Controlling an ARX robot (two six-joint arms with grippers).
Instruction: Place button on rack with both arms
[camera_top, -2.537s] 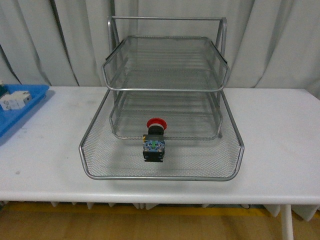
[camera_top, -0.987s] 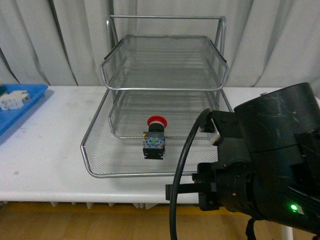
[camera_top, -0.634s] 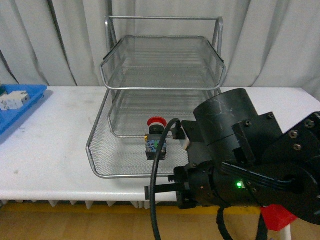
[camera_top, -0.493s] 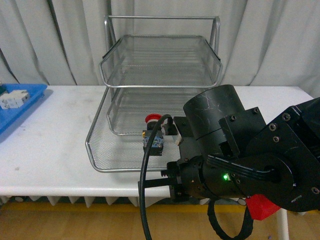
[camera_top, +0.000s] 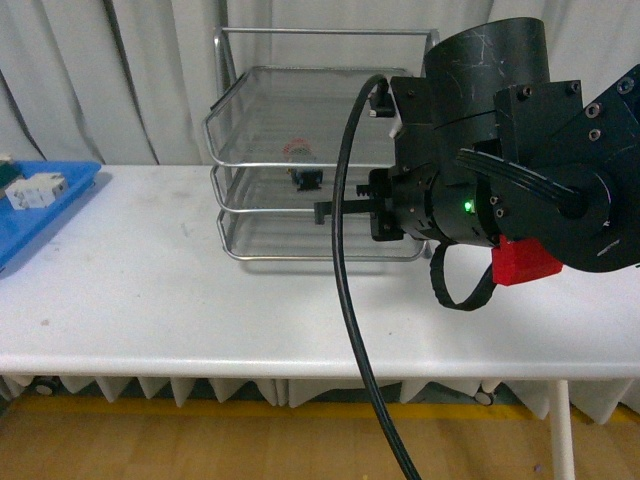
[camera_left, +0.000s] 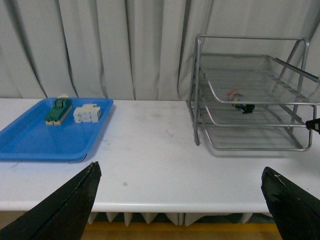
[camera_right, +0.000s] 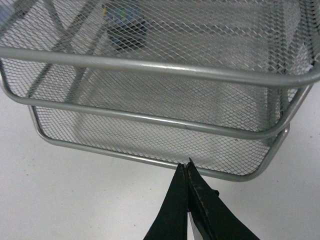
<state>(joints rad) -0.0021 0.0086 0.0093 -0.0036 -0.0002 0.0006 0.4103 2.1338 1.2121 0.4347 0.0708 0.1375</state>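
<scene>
The silver three-tier wire rack (camera_top: 232, 215) stands at the back of the white table. The button (camera_top: 300, 165), red cap on a black body, lies inside it behind the mesh; I cannot tell on which tier. It also shows in the left wrist view (camera_left: 239, 97) and the right wrist view (camera_right: 125, 20). My right gripper (camera_top: 322, 208) is shut and empty, its tip at the front rim of the rack's lowest tier (camera_right: 187, 165). My left gripper (camera_left: 179, 172) is open and empty, over the table's front edge, far from the rack (camera_left: 200, 100).
A flat blue tray (camera_top: 40, 215) sits at the table's left end with a white block (camera_left: 87, 113) and a green-and-cream block (camera_left: 57, 110) in it. My bulky right arm (camera_top: 500, 150) and its cable (camera_top: 345, 300) cover the rack's right side.
My right arm came into view from below and went up to the rack's front. The rack's pulled-out tray with the button is now pushed back in.
</scene>
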